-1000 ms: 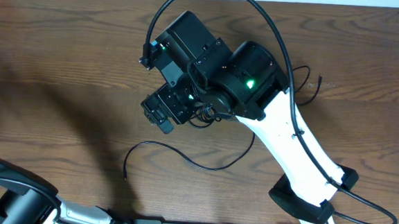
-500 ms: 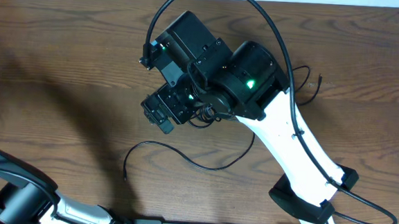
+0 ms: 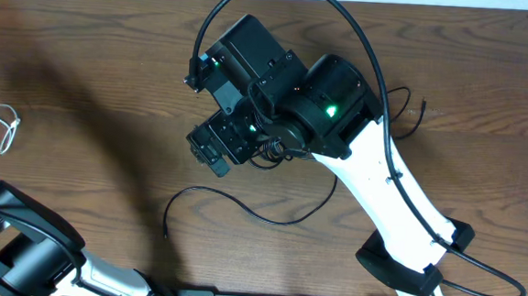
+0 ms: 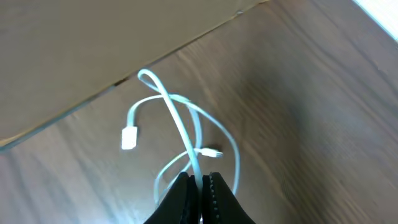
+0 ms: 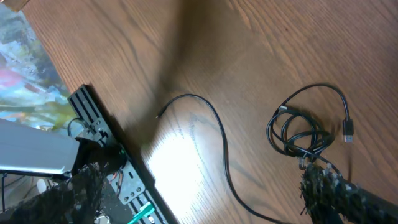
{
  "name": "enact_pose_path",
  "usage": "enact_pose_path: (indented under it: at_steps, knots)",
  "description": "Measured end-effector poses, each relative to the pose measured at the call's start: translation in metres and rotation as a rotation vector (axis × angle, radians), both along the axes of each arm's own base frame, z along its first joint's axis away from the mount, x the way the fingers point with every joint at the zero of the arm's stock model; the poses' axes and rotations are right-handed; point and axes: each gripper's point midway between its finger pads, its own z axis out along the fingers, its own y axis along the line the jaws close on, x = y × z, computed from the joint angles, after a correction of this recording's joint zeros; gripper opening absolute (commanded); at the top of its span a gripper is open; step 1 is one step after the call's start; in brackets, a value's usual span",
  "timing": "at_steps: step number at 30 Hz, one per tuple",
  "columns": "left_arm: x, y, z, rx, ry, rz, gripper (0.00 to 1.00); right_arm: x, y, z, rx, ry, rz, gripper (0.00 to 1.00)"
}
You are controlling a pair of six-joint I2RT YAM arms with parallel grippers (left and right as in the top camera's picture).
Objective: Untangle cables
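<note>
Across the overhead view, the wooden table (image 3: 85, 73) filled the frame. The right arm (image 3: 381, 192), white link with black joints, reached from the bottom right edge to the table centre. The left arm (image 3: 19, 243) sat at the bottom left corner and extended up along the left edge.

Right pincer (image 5: 205, 193): the two dark textured fingers (image 5: 326, 186) stood wide apart at the bottom corners of the right wrist view, with nothing gripped between them.

Left pincer (image 4: 200, 186): jaws nearly closed, pinching the white cable (image 4: 180, 118) where its strands crossed.

Cables:
- A loose black cable (image 3: 233, 201) lay on the table in an open curve, in front of the right arm. Its free end (image 5: 158, 116) pointed towards the rail at the near edge.
- The coiled black cable (image 5: 298, 134) lay bunched in a few loops, just beside the right-hand finger of the right pincer. I could not tell whether they touched. One plug (image 5: 348, 130) stuck out on the right of the coil.
- The white cable was at the far left edge of the table in the overhead view, well apart from both black ones. It hung from the left pincer in loose loops. The flat white connector (image 4: 129, 138) sat on the left side, with a smaller plug (image 4: 211, 152) close to the fingertips.
</note>
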Motion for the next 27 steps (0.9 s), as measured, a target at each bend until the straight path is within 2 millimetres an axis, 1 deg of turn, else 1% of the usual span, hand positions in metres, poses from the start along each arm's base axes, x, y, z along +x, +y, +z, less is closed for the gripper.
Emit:
enact_pose_path:
  at_steps: [3, 6, 11, 13, 19, 21, 24, 27]
  knots:
    - [-0.019, 0.013, -0.003, 0.008, 0.032, 0.073, 0.09, 0.000, 0.000, 0.000, 0.000, 0.000, 0.000, 0.99]
    - [-0.046, 0.030, -0.005, 0.013, 0.064, 0.169, 0.08, 0.000, 0.000, -0.001, -0.002, 0.002, 0.000, 0.99]
    - [-0.083, 0.048, -0.008, 0.017, 0.111, 0.285, 0.08, 0.000, 0.000, -0.005, -0.013, 0.010, 0.000, 0.99]
    - [-0.095, 0.054, -0.009, 0.030, 0.137, 0.325, 0.09, 0.000, 0.000, -0.007, -0.018, 0.015, 0.000, 0.99]
    - [-0.117, 0.058, -0.009, 0.070, 0.222, 0.437, 0.09, 0.000, 0.000, -0.011, -0.032, 0.025, 0.000, 0.99]
    - [-0.123, 0.059, -0.008, 0.083, 0.238, 0.472, 0.11, 0.000, 0.000, -0.012, -0.034, 0.026, 0.000, 0.99]
    - [-0.123, 0.060, -0.008, 0.080, 0.229, 0.478, 0.17, 0.000, 0.000, -0.012, -0.034, 0.027, 0.000, 0.99]
    - [-0.116, 0.058, -0.009, 0.060, 0.200, 0.456, 0.17, 0.000, 0.000, -0.013, -0.035, 0.028, 0.000, 0.99]
